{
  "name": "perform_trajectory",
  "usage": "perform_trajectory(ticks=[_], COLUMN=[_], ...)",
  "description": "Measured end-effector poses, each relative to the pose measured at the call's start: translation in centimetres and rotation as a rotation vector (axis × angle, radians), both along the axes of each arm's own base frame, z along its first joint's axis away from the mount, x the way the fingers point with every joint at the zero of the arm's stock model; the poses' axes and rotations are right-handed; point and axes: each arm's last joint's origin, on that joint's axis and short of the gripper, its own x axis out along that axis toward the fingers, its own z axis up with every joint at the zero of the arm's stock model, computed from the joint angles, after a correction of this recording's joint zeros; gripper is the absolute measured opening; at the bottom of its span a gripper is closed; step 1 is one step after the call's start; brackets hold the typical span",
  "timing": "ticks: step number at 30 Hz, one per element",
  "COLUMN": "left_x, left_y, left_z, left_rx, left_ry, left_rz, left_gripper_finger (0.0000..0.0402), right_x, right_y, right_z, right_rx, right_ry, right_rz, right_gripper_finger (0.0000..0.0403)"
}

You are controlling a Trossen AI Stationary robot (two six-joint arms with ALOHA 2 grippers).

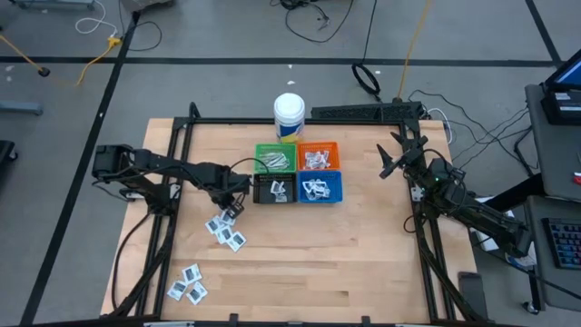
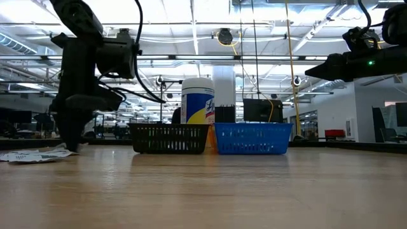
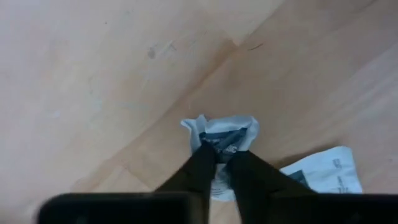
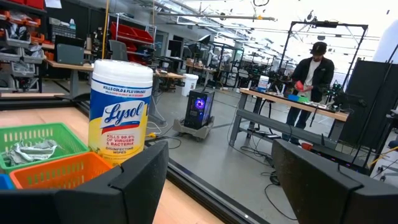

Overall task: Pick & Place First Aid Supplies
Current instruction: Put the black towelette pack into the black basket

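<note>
A: Packets (image 1: 226, 229) lie in a loose cluster on the wooden table (image 1: 345, 254), near the black bin (image 1: 273, 188) on its left side; a second cluster (image 1: 187, 283) sits nearer the table's front-left corner.

B: And the left gripper (image 1: 238, 207)?

A: Down at the first cluster. In its wrist view the two dark fingers (image 3: 199, 167) are pinched together on a crumpled white sachet (image 3: 222, 134), with another packet (image 3: 324, 169) lying just beside it.

B: Bins?

A: Green (image 1: 274, 157), orange (image 1: 319, 155), black and blue (image 1: 320, 188) stand in a square block, packets already inside. The white tub (image 1: 289, 116) stands just beyond them.

B: Right gripper (image 1: 390, 160)?

A: Raised at the right side, jaws apart, holding nothing.
</note>
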Motion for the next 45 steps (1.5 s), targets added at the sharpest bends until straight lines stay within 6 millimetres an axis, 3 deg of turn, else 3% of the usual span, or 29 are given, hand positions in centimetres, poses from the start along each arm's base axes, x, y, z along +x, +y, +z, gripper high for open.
perform_trajectory(ticks=[4,9,15,28,34,45], left_x=[-0.1,-0.8,-1.7,-2.0,1.1,12.4], left_y=[0.0,0.4,1.2,2.2,2.9,4.2], left_z=[0.2,1.4,4.1,8.5,9.2,10.9], left_rx=[-0.001,-0.019,-0.029,-0.059,-0.053,-0.045], left_ry=[-0.003,0.027,0.050,0.144,0.161,0.130], left_rz=[-0.014,-0.015,-0.042,-0.189,-0.254,-0.393], left_gripper_finger=[0.0011,0.0029,0.0008,0.0014,0.0006,0.0010], right_x=[0.0,0.0,0.0,0.0,0.0,0.0], right_y=[0.0,0.0,0.0,0.0,0.0,0.0], right_z=[0.0,0.0,0.0,0.0,0.0,0.0], right_rx=[0.000,0.000,0.000,0.000,0.000,0.000], right_ry=[0.000,0.000,0.000,0.000,0.000,0.000], right_rz=[0.000,0.000,0.000,0.000,0.000,0.000], right_gripper_finger=[0.0279,0.0279,0.0279,0.0279,0.0279,0.0279])
